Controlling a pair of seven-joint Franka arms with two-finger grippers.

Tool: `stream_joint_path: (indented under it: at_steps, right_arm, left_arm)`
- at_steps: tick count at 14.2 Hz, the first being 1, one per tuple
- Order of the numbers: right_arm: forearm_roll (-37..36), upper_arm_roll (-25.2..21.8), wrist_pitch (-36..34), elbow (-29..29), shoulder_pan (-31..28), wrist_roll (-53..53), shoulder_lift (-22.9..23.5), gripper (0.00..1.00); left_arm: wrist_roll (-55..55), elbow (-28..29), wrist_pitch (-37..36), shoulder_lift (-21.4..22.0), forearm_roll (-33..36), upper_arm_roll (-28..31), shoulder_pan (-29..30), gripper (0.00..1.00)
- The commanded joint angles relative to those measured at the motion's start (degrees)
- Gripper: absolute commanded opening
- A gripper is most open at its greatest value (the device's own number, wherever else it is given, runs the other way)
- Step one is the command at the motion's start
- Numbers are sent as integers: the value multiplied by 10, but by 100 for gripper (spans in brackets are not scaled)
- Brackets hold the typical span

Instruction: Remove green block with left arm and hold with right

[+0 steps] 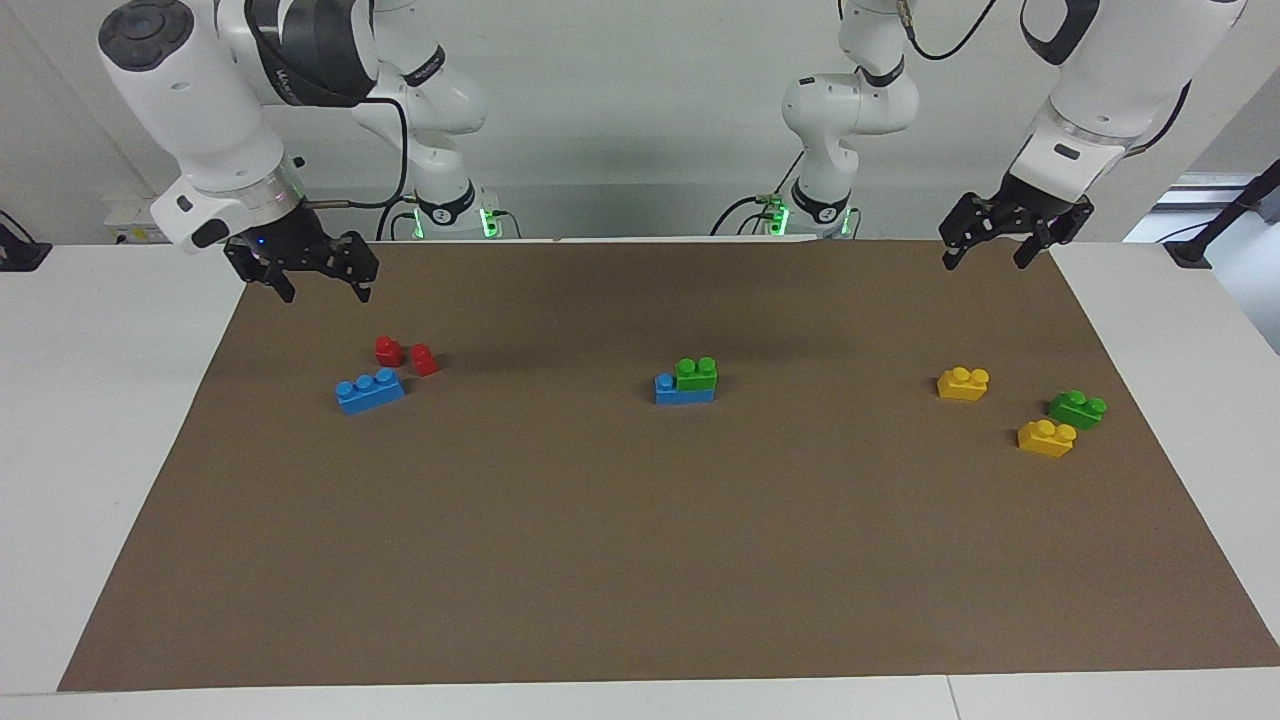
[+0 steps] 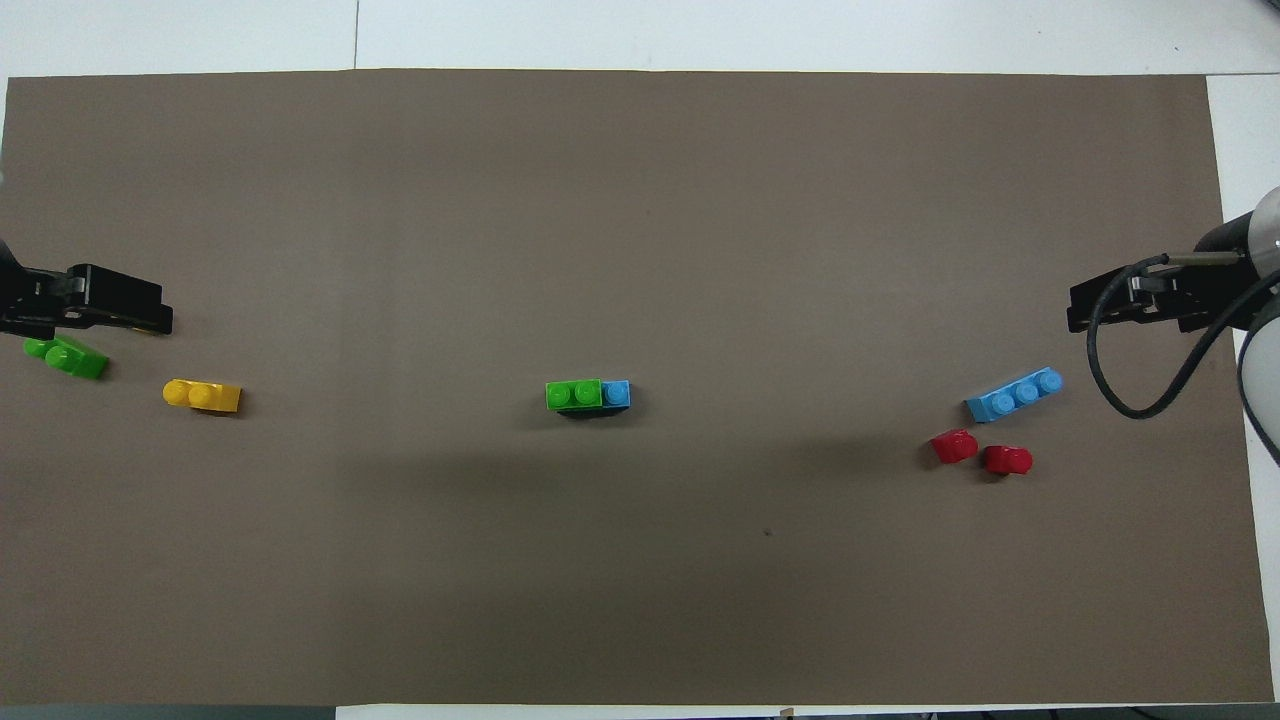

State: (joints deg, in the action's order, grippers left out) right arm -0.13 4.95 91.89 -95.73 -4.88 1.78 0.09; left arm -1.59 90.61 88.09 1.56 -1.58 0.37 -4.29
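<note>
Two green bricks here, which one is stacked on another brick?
The green block mid-mat, sitting atop a blue brick. The other green brick lies alone beside the yellow bricks.

Green block (image 2: 573, 395) atop blue brick (image 2: 617, 394).

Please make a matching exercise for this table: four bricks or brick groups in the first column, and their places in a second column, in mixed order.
Things:
1. green block
2. two red bricks
3. darker green brick
4. loose blue brick

Places:
A. lies beside two yellow bricks
B. stacked on a blue brick at mid-table
C. right arm's end, nearer the robots than the blue one there
D. right arm's end, studs up, nothing on it

Pairs: 1-B, 2-C, 3-A, 4-D
</note>
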Motion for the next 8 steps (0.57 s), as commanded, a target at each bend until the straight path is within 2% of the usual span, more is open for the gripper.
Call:
stream_joint_path:
  at_steps: [1, 8]
  right_arm:
    - [-9, 6, -12, 1, -7, -8, 0, 100]
    - [-3, 6, -14, -1, -19, -17, -4, 100]
  left_arm:
    - [10, 9, 5, 11, -11, -3, 6, 100]
    - [7, 12, -1, 13, -11, -3, 6, 100]
